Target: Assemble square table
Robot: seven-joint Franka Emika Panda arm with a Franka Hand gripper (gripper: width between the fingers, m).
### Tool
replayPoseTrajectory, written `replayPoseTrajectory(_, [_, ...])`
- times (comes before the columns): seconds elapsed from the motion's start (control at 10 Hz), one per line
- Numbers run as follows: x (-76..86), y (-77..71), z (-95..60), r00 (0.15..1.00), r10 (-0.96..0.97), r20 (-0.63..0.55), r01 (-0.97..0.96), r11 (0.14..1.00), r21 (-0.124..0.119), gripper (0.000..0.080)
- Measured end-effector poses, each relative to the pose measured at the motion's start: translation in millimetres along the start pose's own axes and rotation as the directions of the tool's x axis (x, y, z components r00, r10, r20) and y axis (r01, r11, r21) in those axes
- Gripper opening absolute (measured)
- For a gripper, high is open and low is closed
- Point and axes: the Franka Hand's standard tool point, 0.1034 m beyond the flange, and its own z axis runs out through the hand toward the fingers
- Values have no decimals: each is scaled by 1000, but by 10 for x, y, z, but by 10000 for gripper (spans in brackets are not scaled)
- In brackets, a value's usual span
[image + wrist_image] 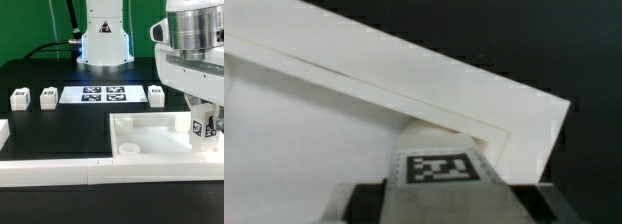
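The white square table top (pixel 152 136) lies at the front on the exterior view's right, with a round socket (pixel 128 150) in its near corner. My gripper (pixel 203 118) hangs over the top's right side, shut on a short white leg (pixel 205 126) with a black-and-white tag. In the wrist view the tagged leg (pixel 441 165) sits between the dark fingers (pixel 370 200), its tip at a corner of the table top (pixel 331 130) just inside the raised rim (pixel 402 88). Three more legs lie on the black table: two (pixel 18 98) (pixel 47 97) on the left and one (pixel 156 94) behind the top.
The marker board (pixel 103 95) lies flat at the back middle, in front of the arm's white base (pixel 104 40). A long white border rail (pixel 60 170) runs along the front edge, and a short white piece (pixel 3 130) sits at the left edge.
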Motion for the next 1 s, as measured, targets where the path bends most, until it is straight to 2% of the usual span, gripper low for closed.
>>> replayPoseTrajectory(0.2, [-10,-2,1,992,126,10,-126,992,2,290])
replayPoseTrajectory(0.3, [5,-14,-3,967,253,37,-253,967,12,290])
replayPoseTrajectory(0.4, [14,-27,2,922,383,65,-385,922,27,290])
replayPoseTrajectory(0.6, [2,-48,-3,838,538,85,-542,840,29,290])
replayPoseTrajectory(1.0, [19,-48,-1,815,574,81,-578,815,33,302])
